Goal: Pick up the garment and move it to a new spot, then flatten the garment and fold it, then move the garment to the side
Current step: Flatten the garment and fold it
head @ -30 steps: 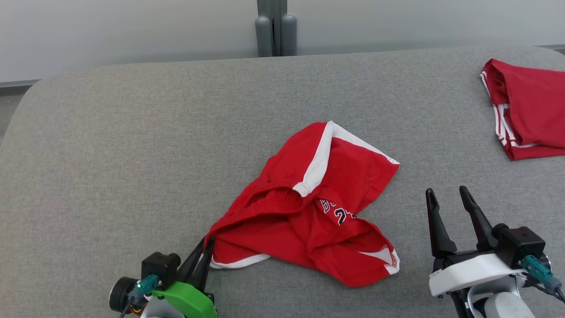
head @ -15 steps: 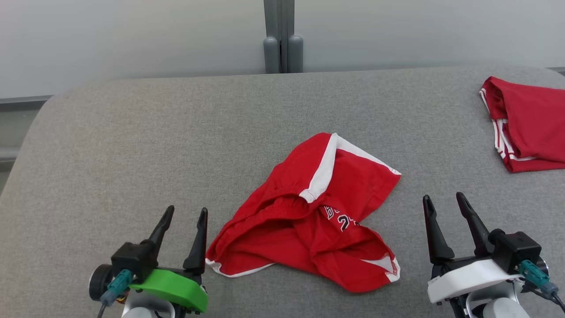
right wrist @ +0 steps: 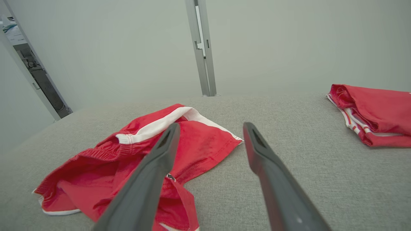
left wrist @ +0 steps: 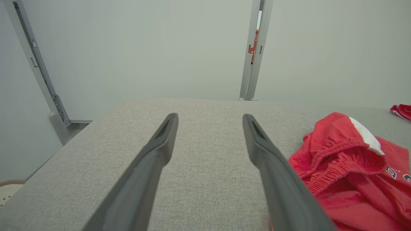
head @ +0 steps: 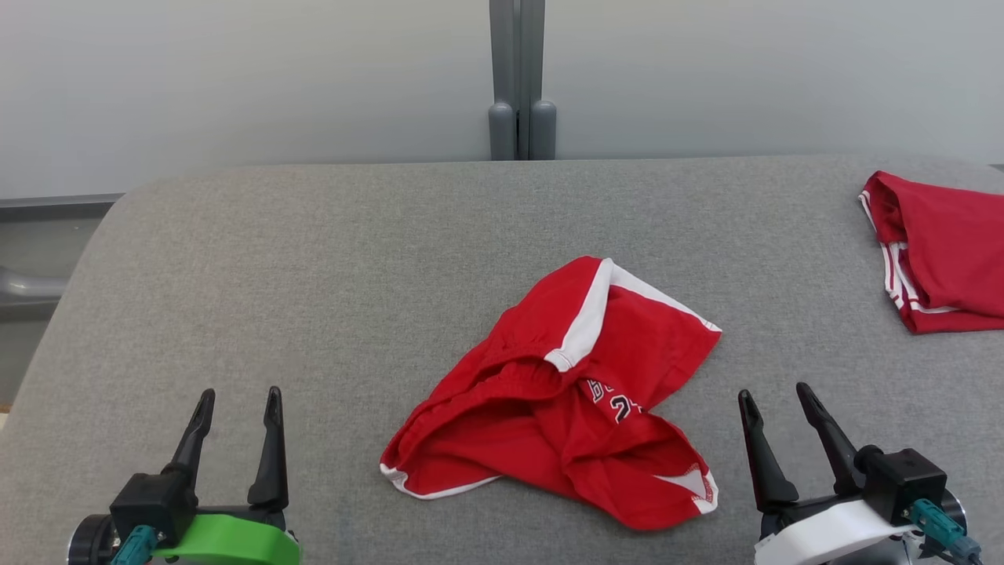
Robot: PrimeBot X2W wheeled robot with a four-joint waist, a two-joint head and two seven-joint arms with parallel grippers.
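Shorts (head: 565,400) lie crumpled mid-frame on grey surface (head: 314,275), unflattened, unfolded. Left fingers (head: 271,447) and right fingers (head: 761,455) spread wide, empty, at lower corners. Flattening, folding, moving aside likely all remain.

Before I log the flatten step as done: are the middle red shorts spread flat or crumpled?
Crumpled: the red shorts lie bunched, fabric heaped in folds, one leg twisted across the other.

Two red garments (head: 565,408) (head: 941,251) (one folded), two tools (head: 239,392) (head: 774,391).
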